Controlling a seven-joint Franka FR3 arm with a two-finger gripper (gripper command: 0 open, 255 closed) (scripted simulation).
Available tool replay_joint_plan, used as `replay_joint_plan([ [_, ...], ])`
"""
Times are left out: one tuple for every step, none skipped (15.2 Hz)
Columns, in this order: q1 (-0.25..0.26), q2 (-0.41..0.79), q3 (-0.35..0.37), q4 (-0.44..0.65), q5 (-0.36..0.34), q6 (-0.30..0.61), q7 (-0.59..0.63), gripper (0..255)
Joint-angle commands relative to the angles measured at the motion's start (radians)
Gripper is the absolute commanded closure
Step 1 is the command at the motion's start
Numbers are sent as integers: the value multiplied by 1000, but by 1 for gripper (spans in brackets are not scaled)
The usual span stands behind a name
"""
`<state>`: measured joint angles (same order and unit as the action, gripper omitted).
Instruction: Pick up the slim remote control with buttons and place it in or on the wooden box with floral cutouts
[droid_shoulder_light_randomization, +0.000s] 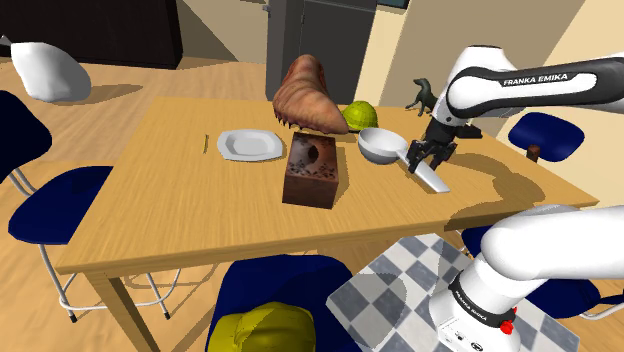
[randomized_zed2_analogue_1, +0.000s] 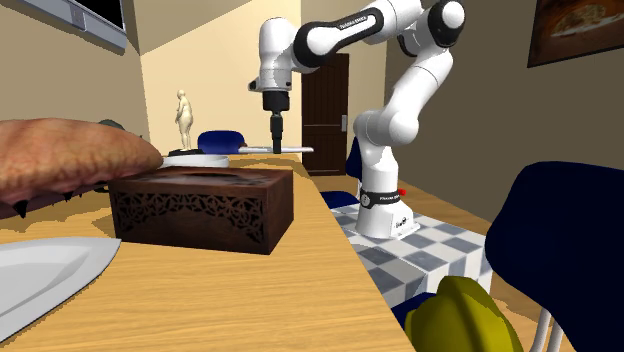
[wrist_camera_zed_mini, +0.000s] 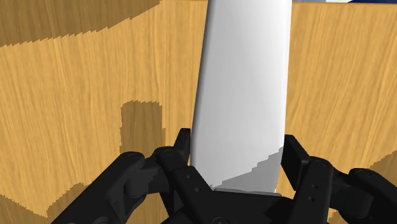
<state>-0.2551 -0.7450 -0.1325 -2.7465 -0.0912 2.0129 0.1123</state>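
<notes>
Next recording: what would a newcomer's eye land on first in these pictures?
First the white arm, reaching over the wooden table, its black gripper clasping a plain white remote near the table's edge on the shoulder view's right. Next, mid-table, comes the dark brown box with cutouts, and right behind it a big brown pointed lump.
</notes>
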Motion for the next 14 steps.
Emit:
replay_joint_plan([
  [-1,-9,-1,22,0,-31,-4,255],
  [-1,-13,1,34,1,-47,-4,255],
  [-1,-16,2,45,2,-62,-4,255],
  [0,-20,3,57,3,-77,-4,255],
  [0,-23,4,69,4,-91,-4,255],
  [1,-25,5,81,5,-106,-4,255],
  [1,-27,6,93,6,-120,-4,255],
  [2,-29,8,105,7,-134,-4,255],
  [2,-31,9,118,8,-149,-4,255],
  [3,-32,10,130,9,-163,-4,255],
  [3,-33,11,143,10,-177,-4,255],
  [3,-34,12,156,11,-190,-4,255],
  [4,-35,12,161,11,-196,-4,255],
  [17,-15,31,172,26,-187,18,255],
])
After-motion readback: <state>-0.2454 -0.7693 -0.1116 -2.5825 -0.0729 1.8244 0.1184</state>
